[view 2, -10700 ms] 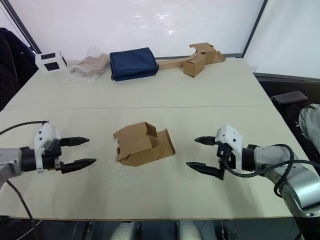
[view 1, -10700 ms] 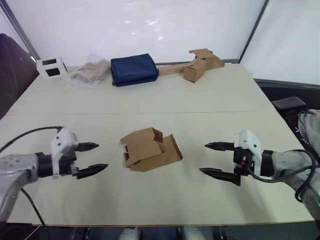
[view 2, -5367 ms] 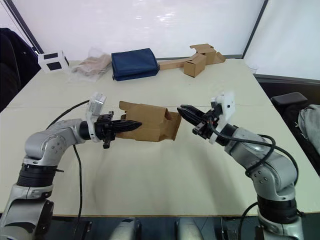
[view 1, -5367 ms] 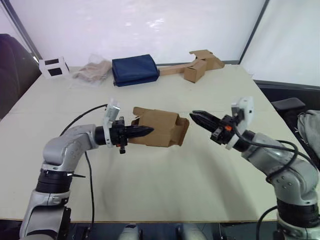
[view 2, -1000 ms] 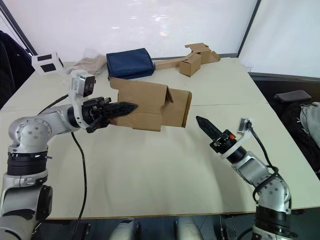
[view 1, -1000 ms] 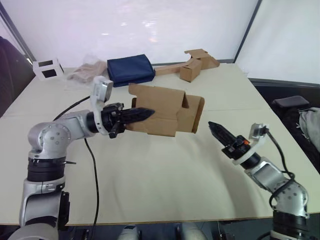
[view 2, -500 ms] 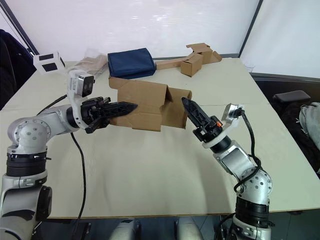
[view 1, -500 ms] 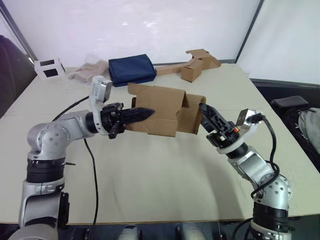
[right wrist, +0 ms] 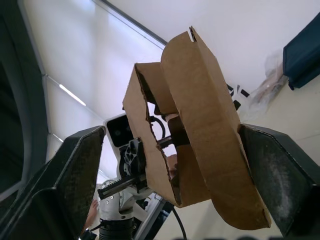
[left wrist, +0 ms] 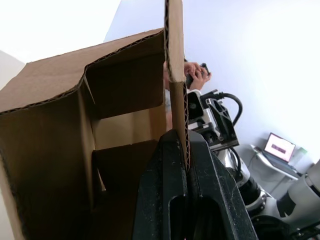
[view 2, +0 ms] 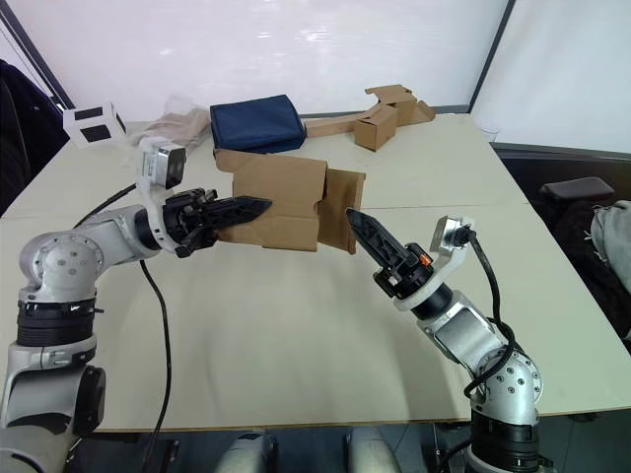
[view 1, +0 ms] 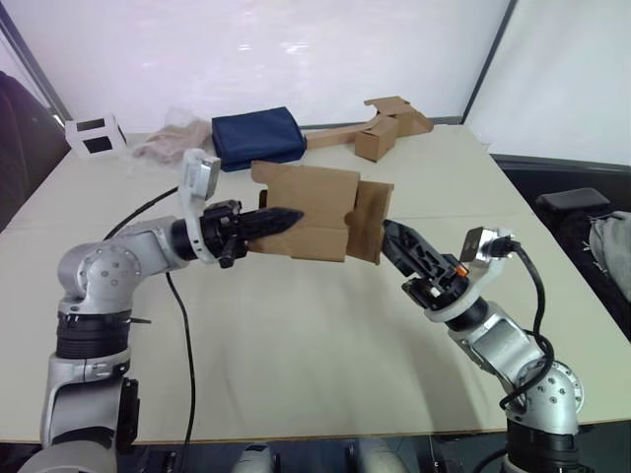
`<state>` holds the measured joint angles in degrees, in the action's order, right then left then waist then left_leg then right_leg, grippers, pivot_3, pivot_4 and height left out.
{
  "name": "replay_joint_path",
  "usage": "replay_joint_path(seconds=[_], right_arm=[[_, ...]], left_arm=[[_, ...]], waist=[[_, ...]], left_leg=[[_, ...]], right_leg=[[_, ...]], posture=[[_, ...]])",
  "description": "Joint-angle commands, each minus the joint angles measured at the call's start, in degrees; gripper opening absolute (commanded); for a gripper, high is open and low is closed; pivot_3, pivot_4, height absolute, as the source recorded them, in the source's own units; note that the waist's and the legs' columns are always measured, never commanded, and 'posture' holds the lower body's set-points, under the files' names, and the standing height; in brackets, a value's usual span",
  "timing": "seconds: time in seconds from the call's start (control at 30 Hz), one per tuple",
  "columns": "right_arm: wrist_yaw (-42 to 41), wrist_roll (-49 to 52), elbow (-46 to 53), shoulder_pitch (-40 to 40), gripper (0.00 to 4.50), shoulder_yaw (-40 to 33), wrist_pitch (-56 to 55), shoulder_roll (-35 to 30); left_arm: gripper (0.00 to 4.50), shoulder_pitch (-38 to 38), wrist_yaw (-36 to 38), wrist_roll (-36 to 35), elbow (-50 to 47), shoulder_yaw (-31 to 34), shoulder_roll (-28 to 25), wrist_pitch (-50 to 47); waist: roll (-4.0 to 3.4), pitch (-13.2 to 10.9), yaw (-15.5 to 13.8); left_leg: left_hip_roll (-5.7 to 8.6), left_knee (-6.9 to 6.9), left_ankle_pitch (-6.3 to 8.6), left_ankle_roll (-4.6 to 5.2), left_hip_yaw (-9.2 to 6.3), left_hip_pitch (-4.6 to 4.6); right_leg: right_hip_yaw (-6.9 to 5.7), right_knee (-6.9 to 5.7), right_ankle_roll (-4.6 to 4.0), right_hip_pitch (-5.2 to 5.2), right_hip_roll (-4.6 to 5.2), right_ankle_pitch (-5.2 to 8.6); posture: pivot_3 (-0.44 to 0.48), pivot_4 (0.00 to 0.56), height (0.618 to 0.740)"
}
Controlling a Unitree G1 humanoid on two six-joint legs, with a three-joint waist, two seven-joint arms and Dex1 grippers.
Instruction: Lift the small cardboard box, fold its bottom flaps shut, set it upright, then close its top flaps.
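— Left eye view: where is the small cardboard box (view 1: 306,212)?
— Up over the table (view 1: 296,325); the left gripper (view 1: 281,221) pinches its wall.
— And the right gripper (view 2: 363,232)?
— Spread wide, reaching up at its end flap.

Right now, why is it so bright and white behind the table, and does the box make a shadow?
Left eye view: the white wall behind glows with light, with brighter glare patches near the top. The small cardboard box, held up in the left tool, drops no hard shadow on the table. Left wrist view: the box's inside looks dark against a bright white background.
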<state>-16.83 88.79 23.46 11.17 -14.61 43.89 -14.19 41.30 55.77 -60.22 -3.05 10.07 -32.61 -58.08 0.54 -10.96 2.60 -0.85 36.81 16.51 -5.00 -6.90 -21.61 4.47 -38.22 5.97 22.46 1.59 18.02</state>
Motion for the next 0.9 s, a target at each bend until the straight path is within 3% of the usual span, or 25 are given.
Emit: replay_joint_path(seconds=[0.03, 0.2, 0.9], right_arm=[[-0.7, 0.3, 2.3, 0.0, 2.93, 0.4, -1.4, -0.5], [-1.1, -1.5, 2.5, -0.2, 1.05, 1.3, -1.9, -1.4], [-2.2, -11.7, 2.8, 0.5, 1.05, 4.1, -5.0, -2.9]], left_arm=[[0.00, 1.3, 0.1, -1.1, -0.8, 1.9, -0.3, 0.8], [0.00, 1.2, -0.1, -1.5, -1.2, 1.8, -0.1, 0.5], [0.00, 0.7, -1.7, -2.9, -2.1, 1.5, 0.4, 0.2]], waist=[[0.00, 0.0, 0.0], [0.00, 0.0, 0.0], [0.00, 0.0, 0.0]], left_leg=[[0.00, 0.00, 0.00, 0.00, 0.00, 0.00], [0.00, 0.00, 0.00, 0.00, 0.00, 0.00], [0.00, 0.00, 0.00, 0.00, 0.00, 0.00]], right_leg=[[0.00, 0.00, 0.00, 0.00, 0.00, 0.00], [0.00, 0.00, 0.00, 0.00, 0.00, 0.00], [0.00, 0.00, 0.00, 0.00, 0.00, 0.00]], posture=[[0.000, 0.150, 0.740], [0.000, 0.150, 0.740], [0.000, 0.150, 0.740]])
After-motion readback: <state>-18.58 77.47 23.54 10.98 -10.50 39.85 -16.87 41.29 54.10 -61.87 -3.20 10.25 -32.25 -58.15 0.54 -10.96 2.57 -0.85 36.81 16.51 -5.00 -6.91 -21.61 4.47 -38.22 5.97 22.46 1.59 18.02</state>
